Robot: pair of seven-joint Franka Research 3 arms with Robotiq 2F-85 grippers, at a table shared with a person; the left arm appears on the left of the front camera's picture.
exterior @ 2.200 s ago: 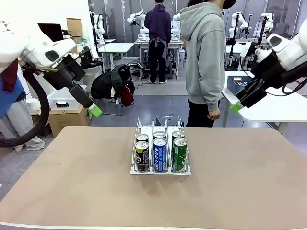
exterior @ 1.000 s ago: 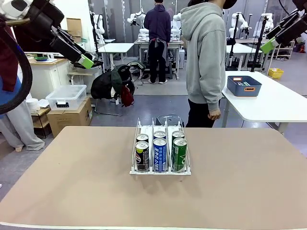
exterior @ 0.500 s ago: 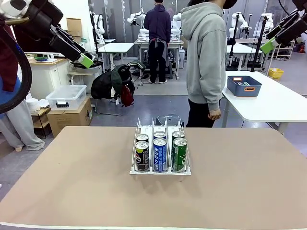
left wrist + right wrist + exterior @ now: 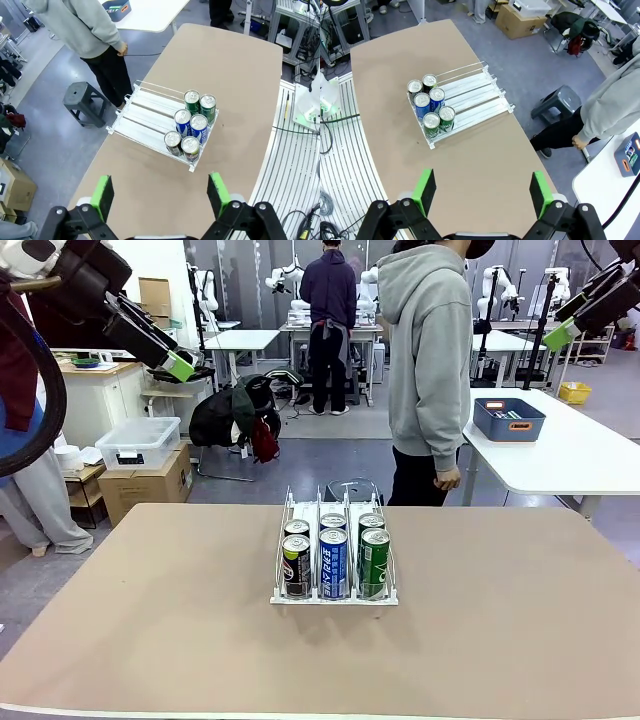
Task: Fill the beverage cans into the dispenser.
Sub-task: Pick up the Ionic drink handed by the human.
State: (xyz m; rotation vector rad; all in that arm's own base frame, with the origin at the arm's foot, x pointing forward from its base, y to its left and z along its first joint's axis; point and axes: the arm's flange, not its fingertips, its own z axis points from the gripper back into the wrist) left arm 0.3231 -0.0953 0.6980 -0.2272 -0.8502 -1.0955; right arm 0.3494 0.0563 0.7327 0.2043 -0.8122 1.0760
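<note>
Six beverage cans [image 4: 333, 558] stand upright in the dispenser [image 4: 334, 600], two per lane, packed at its near end: black in the left lane, blue-and-white in the middle, green on the right. The far halves of the lanes are bare. The rack sits mid-table [image 4: 150, 640], with the person [image 4: 430, 360] standing beyond the far edge.

You should expect the cans to be rigid but thin-walled, smooth and likely slippery, and they would dent under a hard squeeze. You cannot tell whether they are full. Take one across the body at mid-height, pads on opposite sides, clear of its lane-mate, which touches it.

Your left gripper [image 4: 160, 177] hangs high over the table's left, pads spread wide, nothing between them. Your right gripper [image 4: 482, 187] is high on the right, also spread and empty.

Versus two seconds back, both arms have risen and pulled outward from just above the far corners. Over the last second they have not moved, and the cans and rack are unchanged.
</note>
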